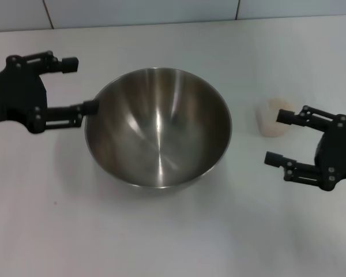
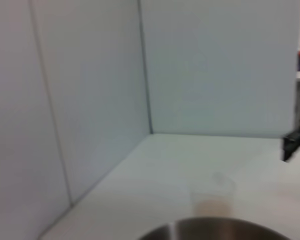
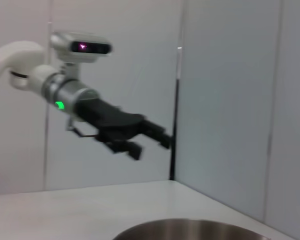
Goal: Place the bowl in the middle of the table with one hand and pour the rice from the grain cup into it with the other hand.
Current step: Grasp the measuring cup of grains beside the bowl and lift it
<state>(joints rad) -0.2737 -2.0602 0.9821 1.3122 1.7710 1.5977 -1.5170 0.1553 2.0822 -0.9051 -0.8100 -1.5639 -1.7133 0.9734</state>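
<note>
The steel bowl point(image 1: 158, 127) stands empty in the middle of the white table point(image 1: 161, 236). My left gripper point(image 1: 81, 85) is open at the bowl's left side, its near finger close to the rim, holding nothing. The small translucent grain cup point(image 1: 273, 117) stands upright to the right of the bowl. My right gripper point(image 1: 275, 137) is open just right of the cup, its far finger beside it, not closed on it. The left wrist view shows the bowl's rim point(image 2: 215, 229), the cup point(image 2: 212, 196) with a beige layer of rice point(image 2: 210, 206), and the right gripper's tip point(image 2: 295, 141).
A pale wall point(image 1: 161, 11) runs along the table's far edge. The right wrist view shows my left arm and gripper point(image 3: 150, 137) above the bowl's rim point(image 3: 190, 229), with wall panels behind.
</note>
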